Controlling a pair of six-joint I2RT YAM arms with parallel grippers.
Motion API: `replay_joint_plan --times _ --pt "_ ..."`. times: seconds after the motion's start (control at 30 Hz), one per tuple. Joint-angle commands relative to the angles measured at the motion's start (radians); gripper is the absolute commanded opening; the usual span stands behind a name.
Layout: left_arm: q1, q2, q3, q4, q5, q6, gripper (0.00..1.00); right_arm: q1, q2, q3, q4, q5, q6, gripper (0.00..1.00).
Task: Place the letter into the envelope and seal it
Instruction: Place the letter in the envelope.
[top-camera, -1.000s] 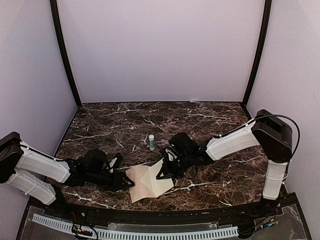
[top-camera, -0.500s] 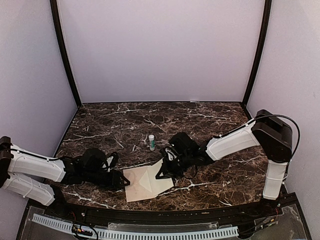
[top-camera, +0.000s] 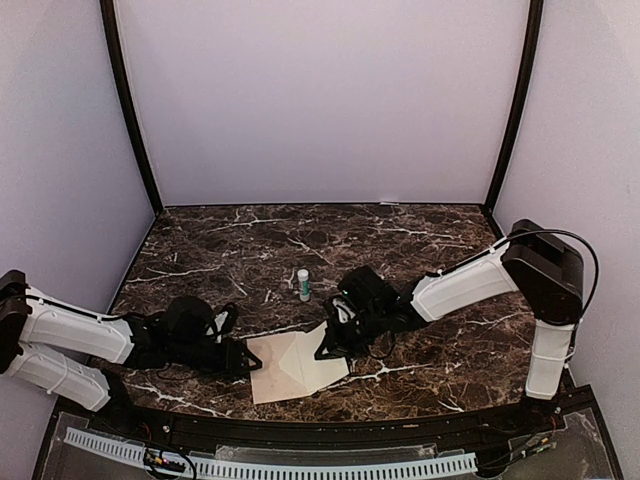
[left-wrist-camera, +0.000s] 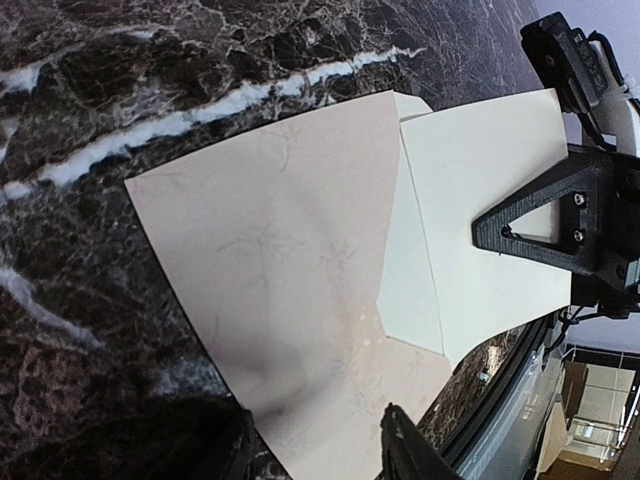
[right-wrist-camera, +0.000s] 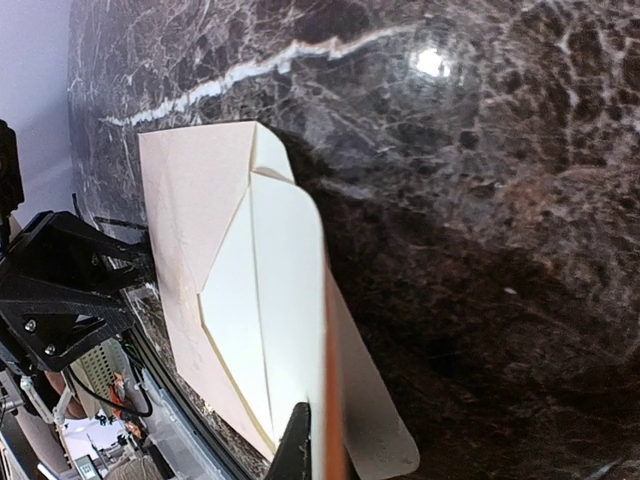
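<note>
Cream flap of the tan envelope is open to the right, both near the marble table's front edge. Its raised right edge is pinched by the fully closed right gripper; the half-open left gripper is set at the envelope's left edge, nothing held. The flap should be folded leftward over the envelope and sealed. Since a second ago, the envelope has been turned squarer and the left arm drawn back

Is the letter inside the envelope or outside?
Inside, it seems: only the envelope lies on the table, with no letter outside it.
</note>
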Motion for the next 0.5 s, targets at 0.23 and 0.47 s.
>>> replay_joint_plan --times 0.23,0.47 --pt "0.002 0.04 -0.032 -0.041 0.003 0.003 0.41 0.011 0.027 0.016 -0.016 0.024 0.005 0.0" --pt "0.001 0.059 -0.028 -0.026 0.014 0.005 0.4 0.026 0.055 0.049 -0.003 0.001 0.002 0.0"
